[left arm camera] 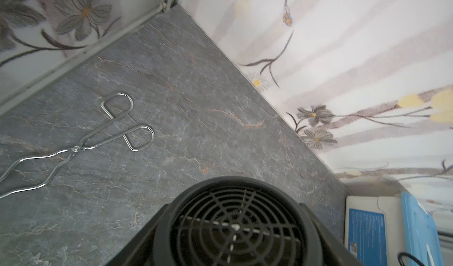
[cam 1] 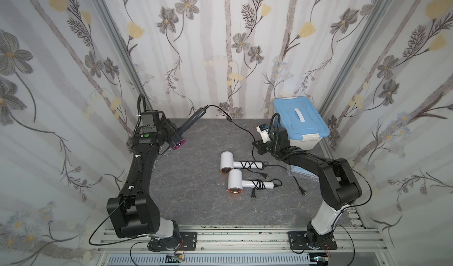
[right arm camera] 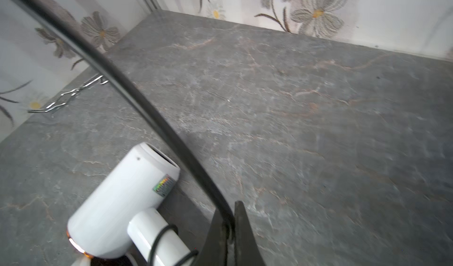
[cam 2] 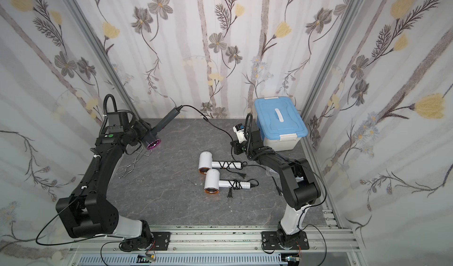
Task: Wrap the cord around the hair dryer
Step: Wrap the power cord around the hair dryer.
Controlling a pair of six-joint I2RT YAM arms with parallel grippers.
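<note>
A dark grey hair dryer with a purple nozzle hangs above the table's back left, handle pointing up and back. My left gripper is shut on its head. In the left wrist view its rear grille fills the space between the jaws. Its black cord sags from the handle tip across to my right gripper, which is shut on it. The right wrist view shows the cord pinched at the gripper. The plug lies on the table at the right.
Two white hair dryers with wound cords lie mid-table, one right beside my right gripper. A blue-lidded box stands back right. Metal tongs lie under the left arm. A clear tray sits under the right arm.
</note>
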